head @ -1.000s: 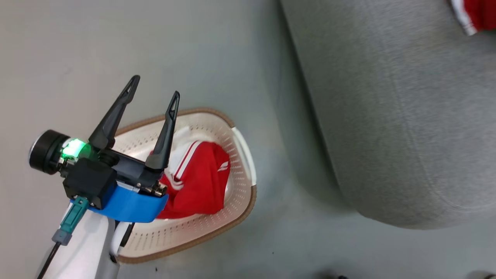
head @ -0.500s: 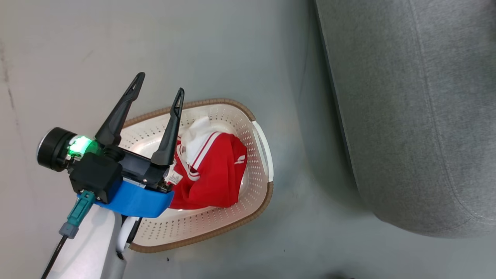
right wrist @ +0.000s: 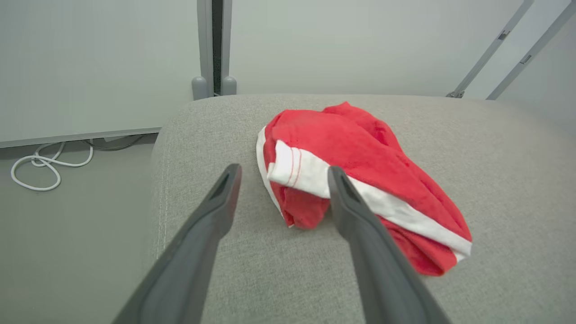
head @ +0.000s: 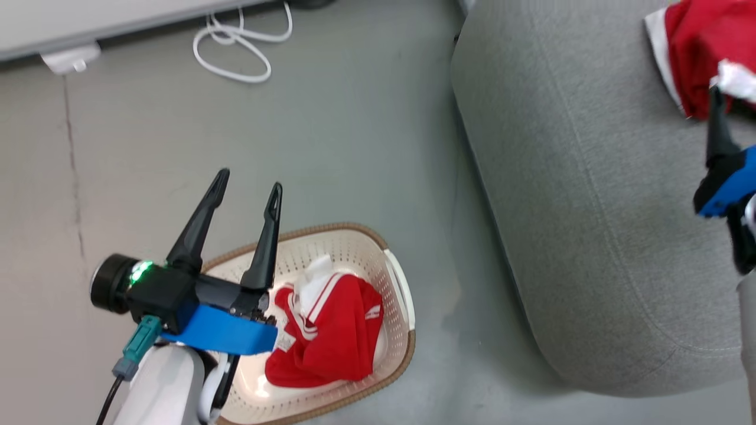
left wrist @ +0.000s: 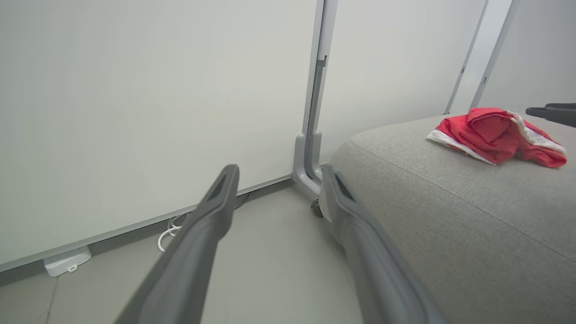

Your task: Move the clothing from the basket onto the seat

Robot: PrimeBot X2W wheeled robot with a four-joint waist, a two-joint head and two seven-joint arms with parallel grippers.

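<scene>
A red and white garment lies crumpled in the cream basket on the floor at the lower left of the head view. My left gripper hangs open above the basket's far rim, fingers pointing away over the floor, nothing between them. A second red garment lies on the grey seat. My right gripper is open just over the seat, its fingers beside the garment's near edge, holding nothing. One right finger shows at the head view's right edge.
A coiled white cable lies on the grey floor by the wall base. A small white box sits against the wall. Grey metal posts stand behind the seat's corner.
The head camera has tilted up, so the wall, the cable and the garment on the seat have come into view. The left gripper stays open above the basket.
</scene>
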